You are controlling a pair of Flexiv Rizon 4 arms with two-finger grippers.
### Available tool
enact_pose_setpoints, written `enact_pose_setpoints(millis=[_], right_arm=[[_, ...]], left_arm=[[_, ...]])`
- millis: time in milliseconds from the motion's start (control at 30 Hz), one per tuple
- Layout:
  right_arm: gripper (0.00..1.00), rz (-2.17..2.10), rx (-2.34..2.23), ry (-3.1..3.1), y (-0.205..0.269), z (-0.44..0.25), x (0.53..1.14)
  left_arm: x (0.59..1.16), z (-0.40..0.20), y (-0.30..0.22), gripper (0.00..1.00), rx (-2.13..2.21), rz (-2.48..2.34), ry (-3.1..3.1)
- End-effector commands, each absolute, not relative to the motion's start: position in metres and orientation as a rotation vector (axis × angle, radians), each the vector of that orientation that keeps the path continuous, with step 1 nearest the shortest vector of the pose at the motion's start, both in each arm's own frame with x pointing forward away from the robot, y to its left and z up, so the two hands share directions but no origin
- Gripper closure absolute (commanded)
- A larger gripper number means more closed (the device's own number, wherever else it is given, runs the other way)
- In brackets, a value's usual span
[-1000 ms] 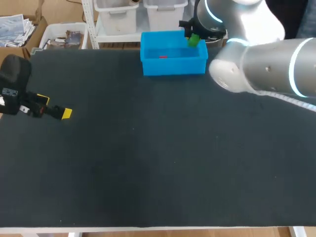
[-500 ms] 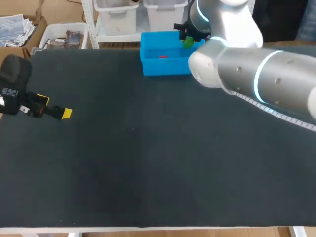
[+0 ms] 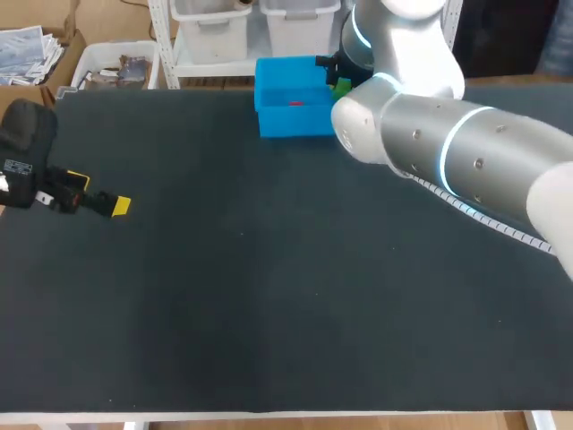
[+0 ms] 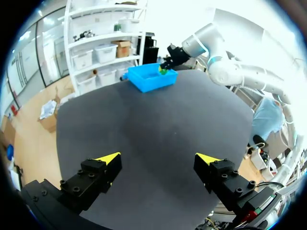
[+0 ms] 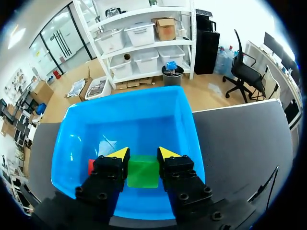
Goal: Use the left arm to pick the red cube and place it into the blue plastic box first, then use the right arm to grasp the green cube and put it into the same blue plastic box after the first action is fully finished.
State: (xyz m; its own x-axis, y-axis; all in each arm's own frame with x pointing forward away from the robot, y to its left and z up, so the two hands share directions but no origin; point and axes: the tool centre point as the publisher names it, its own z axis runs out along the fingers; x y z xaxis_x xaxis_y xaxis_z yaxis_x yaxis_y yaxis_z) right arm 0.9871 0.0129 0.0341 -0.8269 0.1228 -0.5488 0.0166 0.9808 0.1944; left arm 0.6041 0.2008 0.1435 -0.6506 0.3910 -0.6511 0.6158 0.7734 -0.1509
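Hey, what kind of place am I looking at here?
Probably a robotics lab test bench: a black-matted table, the left gripper open over it, and the right gripper shut on a green cube above a blue plastic box holding a red cube.

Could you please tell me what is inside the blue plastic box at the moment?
The red cube lies on the floor of the blue plastic box. The green cube is gripped by the right gripper over the box. The floor around them is visible.
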Motion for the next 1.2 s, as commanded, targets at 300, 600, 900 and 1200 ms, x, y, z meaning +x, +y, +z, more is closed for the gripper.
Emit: enact_pose_setpoints(millis=[300, 600, 900, 1200], right_arm=[[0.00, 0.248, 0.080, 2.577, 0.018, 0.046, 0.996], [0.00, 0.232, 0.075, 2.549, 0.017, 0.085, 0.982], [0.00, 0.220, 0.078, 2.548, 0.008, 0.114, 0.949], [0.00, 0.210, 0.095, 2.592, -0.011, 0.117, 0.907]], left_arm=[[0.604, 0.142, 0.202, 0.00, 0.750, -0.491, 2.344], [0.604, 0.142, 0.202, 0.00, 0.750, -0.491, 2.344], [0.604, 0.142, 0.202, 0.00, 0.750, -0.491, 2.344], [0.604, 0.142, 0.202, 0.00, 0.750, -0.491, 2.344]])
